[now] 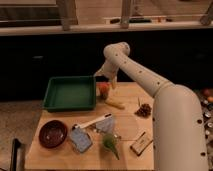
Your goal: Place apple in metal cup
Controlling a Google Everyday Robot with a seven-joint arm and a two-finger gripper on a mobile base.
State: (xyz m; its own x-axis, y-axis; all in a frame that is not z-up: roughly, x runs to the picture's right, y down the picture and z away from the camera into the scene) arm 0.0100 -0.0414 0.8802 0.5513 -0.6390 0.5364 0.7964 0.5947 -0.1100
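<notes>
Arm [145, 79] stretched forward, wrist bent down; gripper [106, 82] hangs low, pointing downward.

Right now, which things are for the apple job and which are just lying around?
For the job: apple; gripper, just above it; metal cup, not clearly visible.
Just lying about: green tray, red bowl, yellow piece, green leafy thing.
</notes>
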